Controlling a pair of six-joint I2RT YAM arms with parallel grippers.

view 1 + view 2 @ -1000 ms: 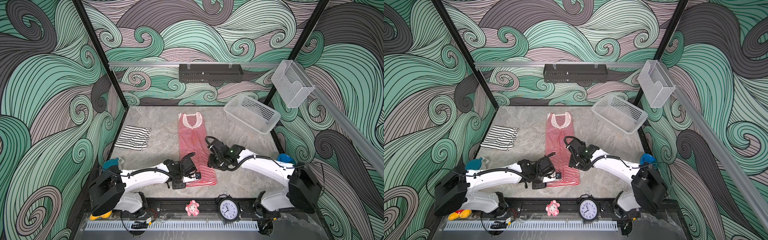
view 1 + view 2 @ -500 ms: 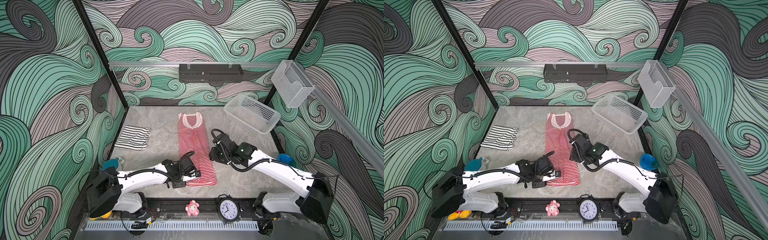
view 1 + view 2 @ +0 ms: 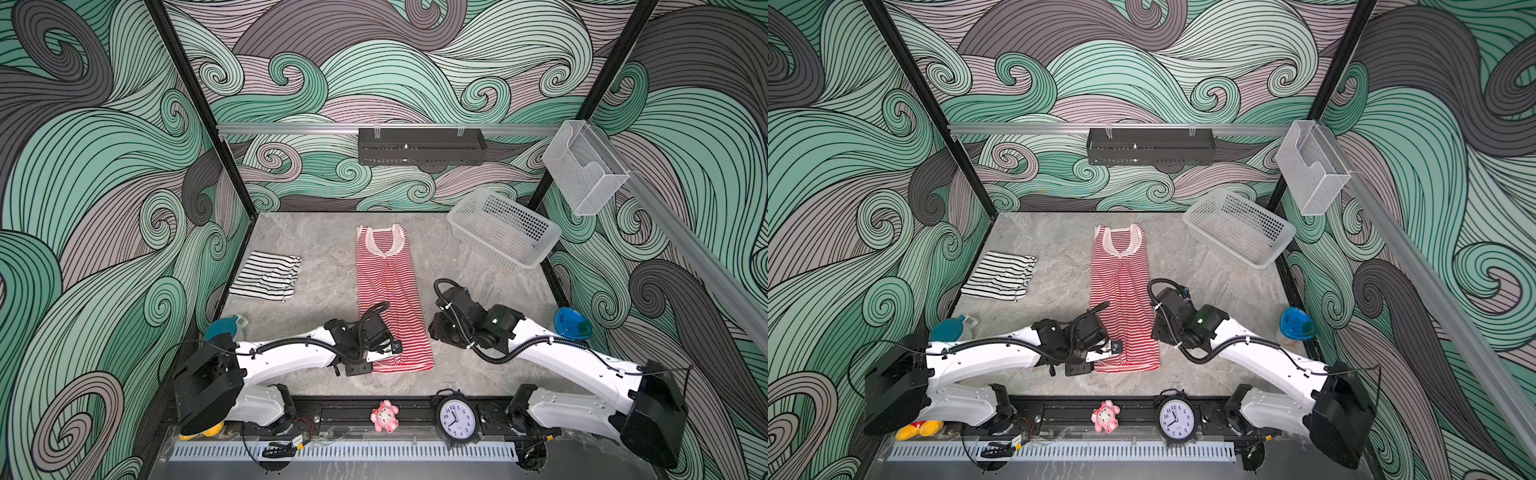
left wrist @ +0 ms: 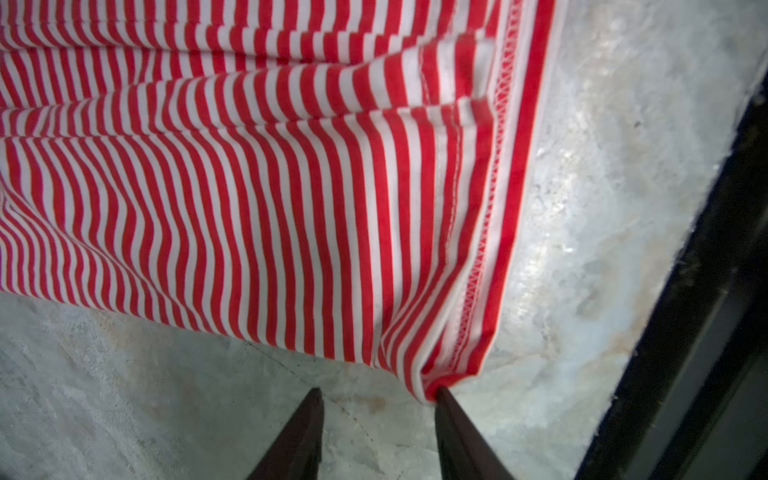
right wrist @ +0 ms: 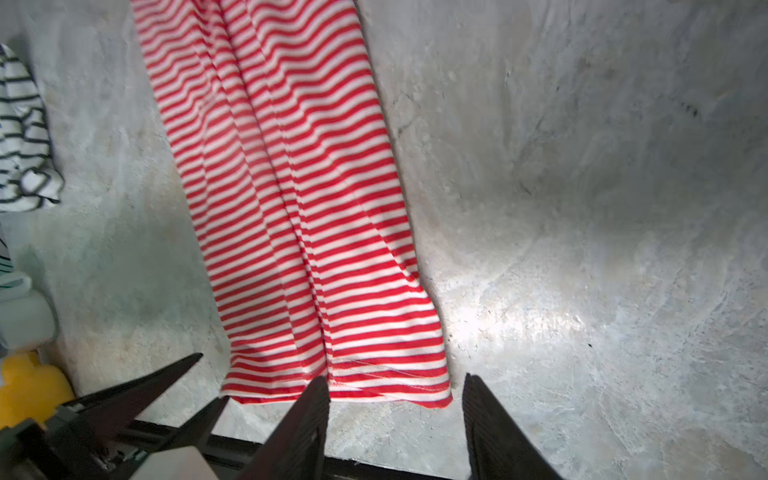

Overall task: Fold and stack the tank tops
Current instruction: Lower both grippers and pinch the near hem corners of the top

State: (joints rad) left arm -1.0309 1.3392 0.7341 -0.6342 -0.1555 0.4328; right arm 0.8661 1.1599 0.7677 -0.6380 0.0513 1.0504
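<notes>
Operator: Progress check, please. How much of the folding is done?

Spotter: Roughly half, by my reading. Your black-and-white tank top (image 3: 266, 276) lies as a compact folded rectangle on the table (image 3: 324, 249), near the left wall. I judge that one finished.

Operator: And the other?

Spotter: Your red-and-white tank top (image 3: 388, 299) lies in the middle of the table as a long narrow strip, with the neckline toward the back wall and the hem toward the near edge. Both long sides look turned in, with the edges meeting down the centre, so the lengthwise fold seems done. The crosswise fold is not.

Operator: Where are my grippers?

Spotter: Both are at the hem. Your left gripper (image 4: 379, 392) sits at the hem's left corner with its jaws apart. One fingertip (image 4: 457, 428) touches the bunched corner, but bare table shows between the fingers, so you grip nothing. Your right gripper (image 5: 395, 378) hangs by the right corner, its jaws likewise spread and empty.

Operator: So what is left?

Spotter: You need to pinch both hem corners and carry the hem up toward the neckline. You may need a second fold to match the other top's size. Then set one folded top on the other. Nothing is stacked yet, and the two tops lie well apart.
</notes>
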